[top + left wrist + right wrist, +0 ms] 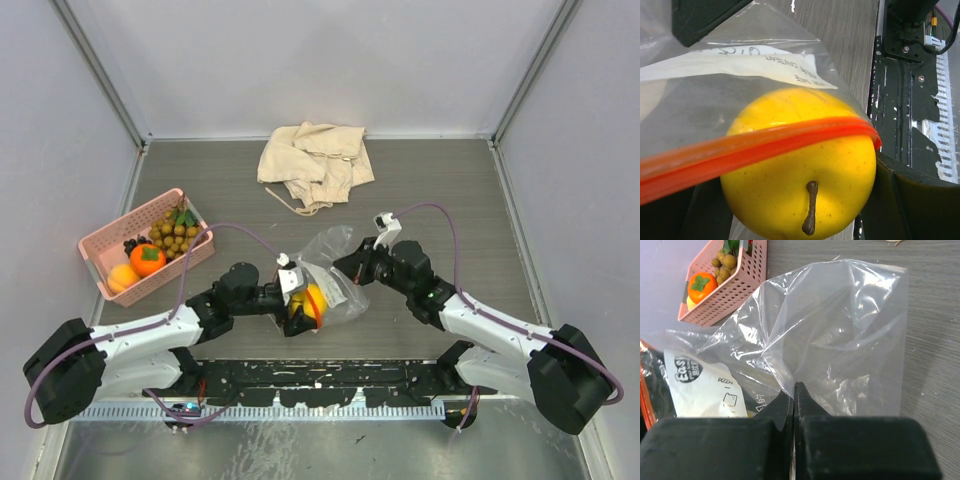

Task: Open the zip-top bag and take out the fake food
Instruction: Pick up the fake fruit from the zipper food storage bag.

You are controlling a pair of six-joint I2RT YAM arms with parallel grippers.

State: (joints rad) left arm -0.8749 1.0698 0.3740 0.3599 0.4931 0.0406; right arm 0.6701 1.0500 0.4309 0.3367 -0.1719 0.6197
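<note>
The zip-top bag [335, 270] is held up crumpled above mid-table between my grippers, clear with a white label [705, 385]. Its orange-red zip strip [765, 145] crosses a yellow round fruit [805, 200] with a brown stem, a piece of the fake food, at the bag's mouth. My left gripper [303, 305] is closed on this yellow fruit [310, 300], which fills the space between its fingers [910, 200]. My right gripper [350, 268] is at the bag's far right side, its jaws [795, 390] shut on a fold of the clear plastic [840, 330].
A pink mesh basket [100, 255] at the left holds an orange fruit [147, 259], a tan berry cluster [172, 233] and dark grapes [132, 243]. A beige cloth [315, 160] lies at the back. The black mounting rail [320, 375] runs along the near edge.
</note>
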